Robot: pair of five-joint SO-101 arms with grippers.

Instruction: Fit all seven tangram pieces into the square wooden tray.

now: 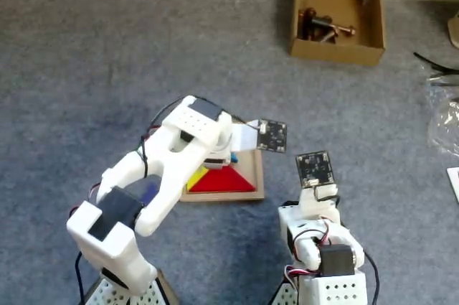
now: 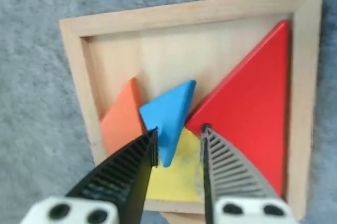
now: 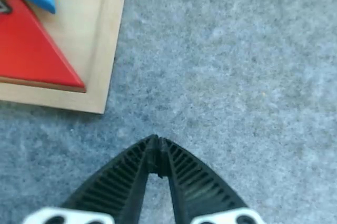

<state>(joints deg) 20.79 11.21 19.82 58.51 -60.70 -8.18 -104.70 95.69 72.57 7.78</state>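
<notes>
Four pieces lie in the wooden tray (image 2: 184, 10): red triangle (image 2: 253, 103), orange piece (image 2: 121, 124), yellow piece (image 2: 179, 179) and blue triangle (image 2: 171, 116), its tip inside the open left hand (image 2: 179, 130). The right hand (image 3: 156, 144), closed, hangs over the carpet (image 3: 237, 76) beside the tray.

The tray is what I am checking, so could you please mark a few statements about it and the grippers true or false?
1. A red triangle lies in the tray. True.
2. The left gripper is open at the blue triangle's tip. True.
3. The right gripper holds a piece. False: it is shut on nothing, above the carpet.
4. The tray is full. False: bare wood shows beyond the orange piece and the yellow piece.
</notes>
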